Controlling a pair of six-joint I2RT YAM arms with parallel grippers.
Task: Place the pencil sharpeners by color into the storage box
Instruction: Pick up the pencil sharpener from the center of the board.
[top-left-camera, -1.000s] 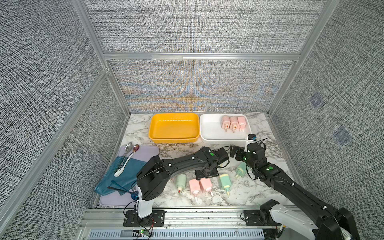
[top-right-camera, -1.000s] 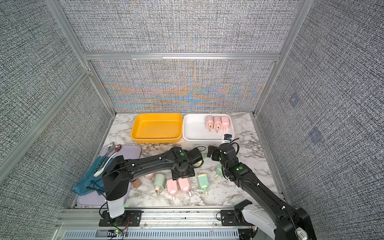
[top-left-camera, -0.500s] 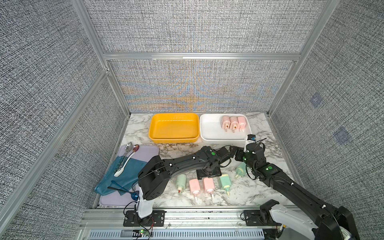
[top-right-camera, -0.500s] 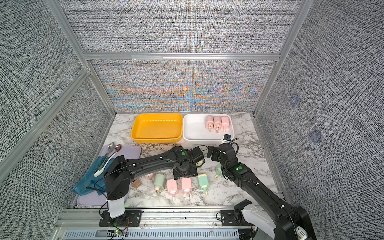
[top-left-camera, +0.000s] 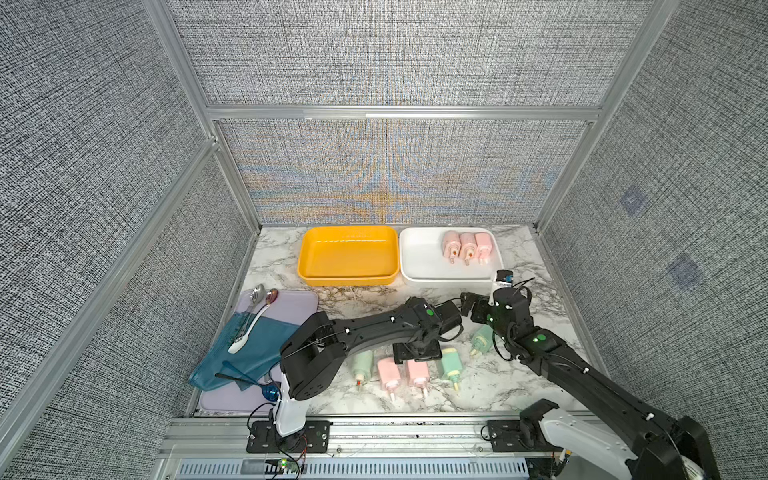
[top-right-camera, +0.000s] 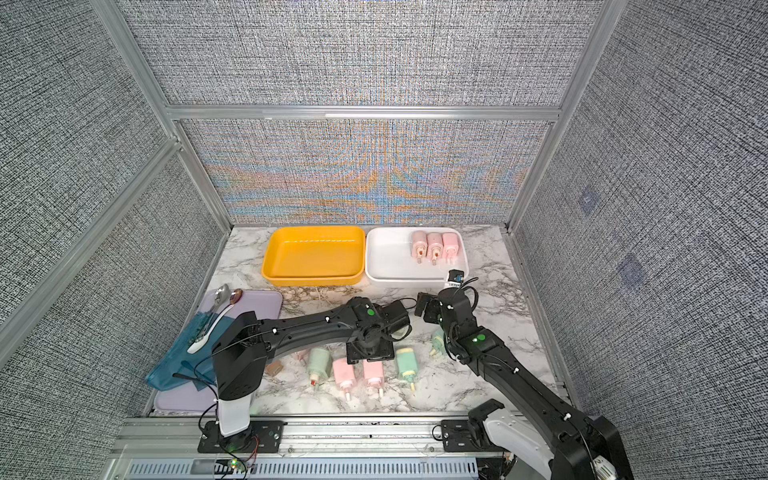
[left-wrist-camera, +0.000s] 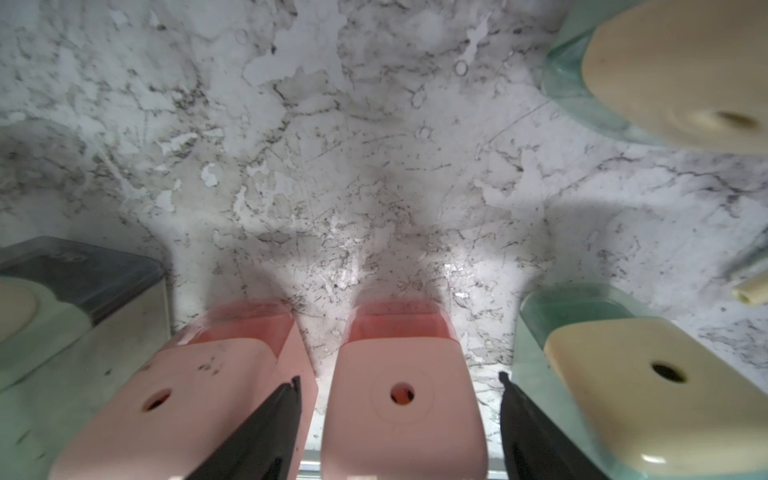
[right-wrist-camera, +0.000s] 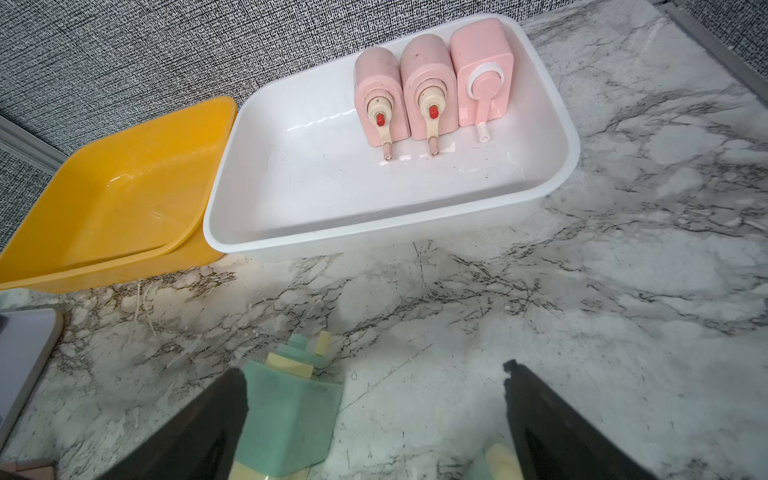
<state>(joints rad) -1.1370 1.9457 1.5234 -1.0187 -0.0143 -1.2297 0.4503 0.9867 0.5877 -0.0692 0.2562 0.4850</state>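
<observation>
left gripper (left-wrist-camera: 400, 376): spread, straddling pink sharpener (left-wrist-camera: 401, 411) near table (left-wrist-camera: 374, 166) front edge, lined up for side pinch | right gripper (right-wrist-camera: 374, 365): agape, green sharpener (right-wrist-camera: 286, 419) beside one finger, unheld | white box (right-wrist-camera: 374, 232): three pink sharpeners (right-wrist-camera: 432, 83), colour-sorted

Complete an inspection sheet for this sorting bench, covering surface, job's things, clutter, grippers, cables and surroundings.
Surface: marble tabletop, lightly scuffed.
Job's things: three pink sharpeners lie in the white tray; yellow tray empty; three loose pink sharpeners and at least three mint sharpeners on the table.
Clutter: lilac board bearing teal cloth and spoons; small brown block.
Grippers: left gripper open, astride one loose pink sharpener; right gripper open, gripping nothing.
Cables: black cable loops at both wrists.
Surroundings: grey woven panels, aluminium frame.
</observation>
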